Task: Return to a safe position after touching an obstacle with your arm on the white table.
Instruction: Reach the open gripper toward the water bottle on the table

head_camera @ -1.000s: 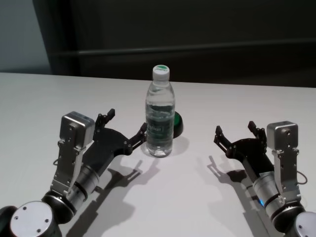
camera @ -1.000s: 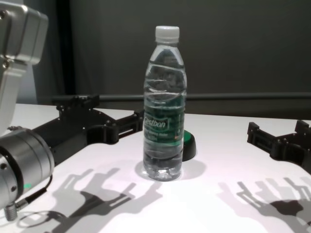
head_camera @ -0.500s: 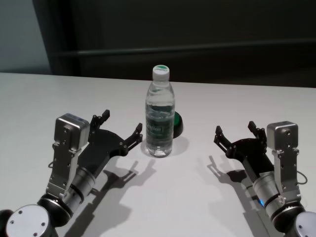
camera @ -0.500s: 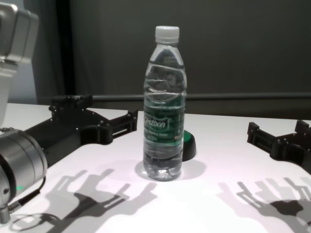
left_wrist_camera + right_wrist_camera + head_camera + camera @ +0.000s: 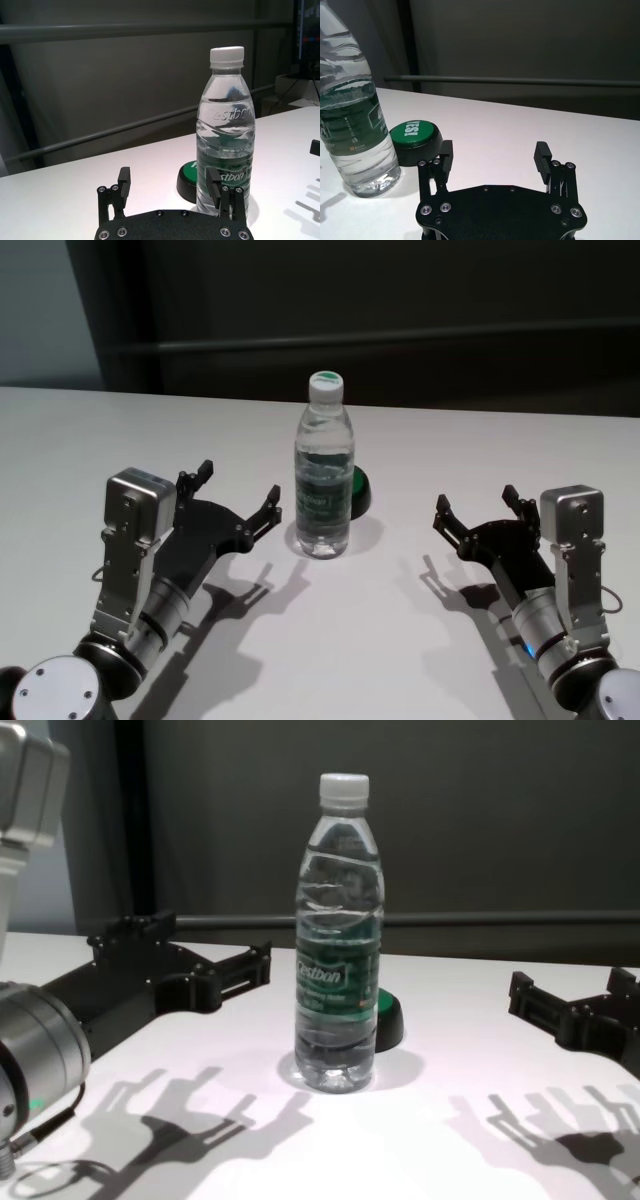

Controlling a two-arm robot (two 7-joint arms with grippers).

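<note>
On the white table [image 5: 420, 660] the bottle [image 5: 323, 480] stood upright near the middle, with a black and green button [image 5: 359, 492] just behind it. Beside the bottle, on its left, the left gripper [image 5: 238, 495] was apart from it, not touching, which probably suited a safe retreat. Its fingers [image 5: 124, 181] were spread wide and held nothing. Well apart on the other side, the right gripper [image 5: 479, 508] was parked, also spread and empty.

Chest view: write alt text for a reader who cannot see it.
A clear water bottle stands upright on a white table, a low black disc with a green top just behind it. The left gripper hovers open beside the bottle, not touching; the right gripper, also open, sits at the right edge.
</note>
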